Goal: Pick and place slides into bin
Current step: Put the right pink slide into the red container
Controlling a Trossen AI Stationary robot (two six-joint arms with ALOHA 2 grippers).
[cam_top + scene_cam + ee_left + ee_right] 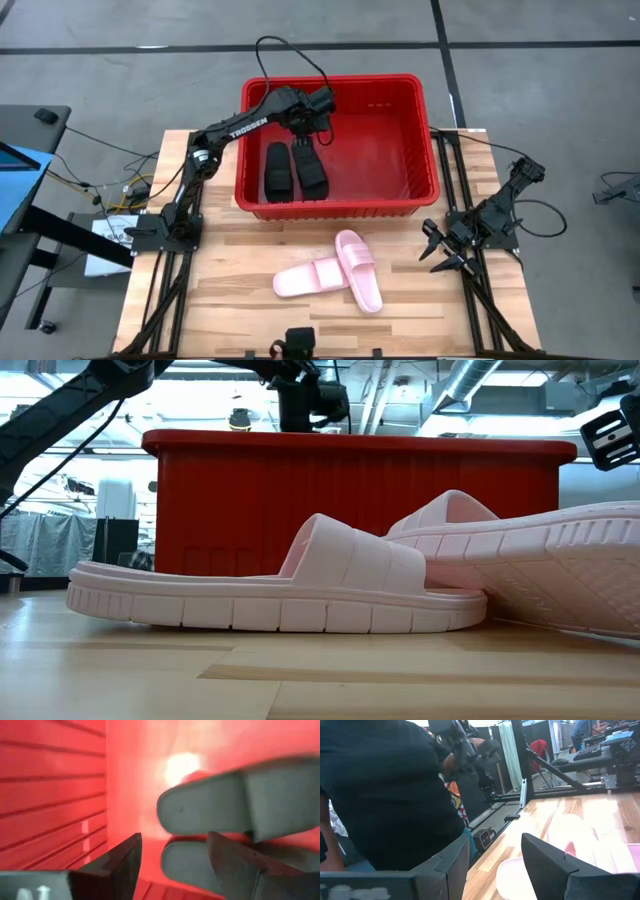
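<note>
Overhead, left claw point(303, 138) released above matte black slides point(292, 170) in slotted bin point(420, 190).

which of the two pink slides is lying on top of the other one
The pink slide nearer the right arm: its edge rests tilted on the other pink slide, which lies flat on the table.

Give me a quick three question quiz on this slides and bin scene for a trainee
1. True or false: both black slides lie inside the red bin.
2. How many pink slides are on the table?
3. Which claw is over the bin: A) left claw B) right claw?

Key: 1 true. 2 two. 3 A; its fingers are open, holding nothing, while the right claw waits open at the table's right edge.
</note>
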